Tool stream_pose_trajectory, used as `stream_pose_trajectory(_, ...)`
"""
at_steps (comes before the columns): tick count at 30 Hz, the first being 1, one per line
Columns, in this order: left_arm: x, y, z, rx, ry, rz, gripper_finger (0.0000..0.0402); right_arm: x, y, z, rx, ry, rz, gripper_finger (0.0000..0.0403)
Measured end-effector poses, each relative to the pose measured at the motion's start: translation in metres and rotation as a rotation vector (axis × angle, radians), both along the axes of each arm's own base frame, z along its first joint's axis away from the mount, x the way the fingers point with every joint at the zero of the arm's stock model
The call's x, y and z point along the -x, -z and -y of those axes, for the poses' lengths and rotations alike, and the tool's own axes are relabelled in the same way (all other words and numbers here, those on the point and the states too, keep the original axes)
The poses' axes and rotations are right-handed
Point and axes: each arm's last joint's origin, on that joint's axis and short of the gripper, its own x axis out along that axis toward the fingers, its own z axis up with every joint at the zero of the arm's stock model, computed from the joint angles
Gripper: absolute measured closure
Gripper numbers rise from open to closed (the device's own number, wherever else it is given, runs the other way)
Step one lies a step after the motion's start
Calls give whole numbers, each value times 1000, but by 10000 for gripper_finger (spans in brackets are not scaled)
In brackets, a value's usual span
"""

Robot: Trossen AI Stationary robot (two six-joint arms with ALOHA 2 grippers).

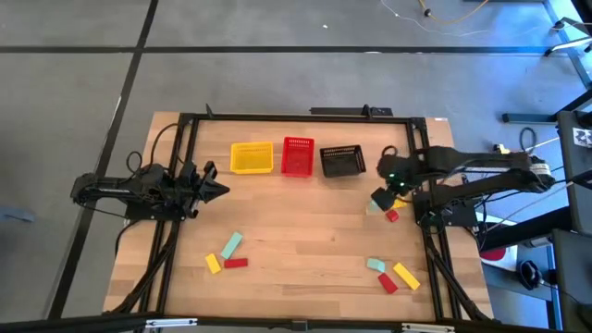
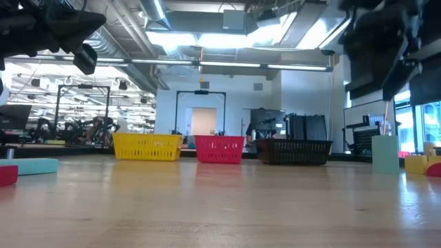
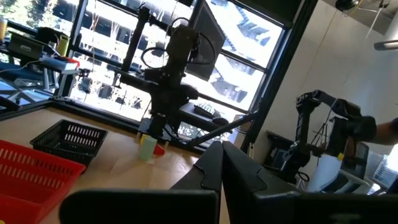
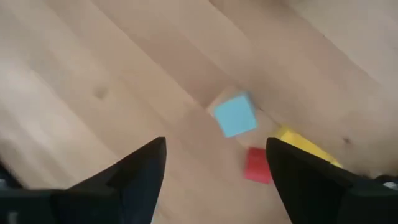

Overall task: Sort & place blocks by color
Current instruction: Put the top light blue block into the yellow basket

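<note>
My right gripper (image 1: pixel 382 198) is open and empty, hanging above a group of three blocks at the table's right. In the right wrist view (image 4: pixel 214 149) its fingers frame a pale teal block (image 4: pixel 234 115) standing on end, a red block (image 4: pixel 255 165) and a yellow block (image 4: pixel 305 147). The low view shows the teal block (image 2: pixel 384 153) upright on the table, with the yellow block (image 2: pixel 415 163) and the red block (image 2: pixel 434 169) beside it. My left gripper (image 1: pixel 219 190) is shut and empty, waiting above the table's left side.
The yellow basket (image 1: pixel 252 157), red basket (image 1: pixel 297 156) and black basket (image 1: pixel 341 161) stand in a row at the far edge. A teal block (image 1: pixel 231 244), a yellow block (image 1: pixel 213 264) and a red block (image 1: pixel 236 263) lie near left. A teal block (image 1: pixel 376 265), a yellow block (image 1: pixel 405 275) and a red block (image 1: pixel 388 283) lie near right.
</note>
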Motion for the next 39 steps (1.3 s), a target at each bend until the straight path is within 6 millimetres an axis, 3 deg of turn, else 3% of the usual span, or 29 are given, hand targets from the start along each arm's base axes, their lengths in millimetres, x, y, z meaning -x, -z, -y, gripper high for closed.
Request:
stream_pose_trajectory(8, 0, 0, 0, 0, 0, 0, 401, -30, 36, 3, 46, -174, -218, 126)
stream_pose_trajectory(14, 0, 0, 0, 0, 0, 0, 401, -48, 59, 5, 69, -258, -283, 126)
stream_pose_trajectory(29, 0, 0, 0, 0, 0, 0, 401, -62, 91, 6, 34, -295, -421, 132)
stream_pose_trajectory(34, 0, 0, 0, 0, 0, 0, 401, -62, 91, 6, 33, -296, -426, 179)
stream_pose_trajectory(39, 0, 0, 0, 0, 0, 0, 401, -58, 89, 5, 14, -342, -441, 271)
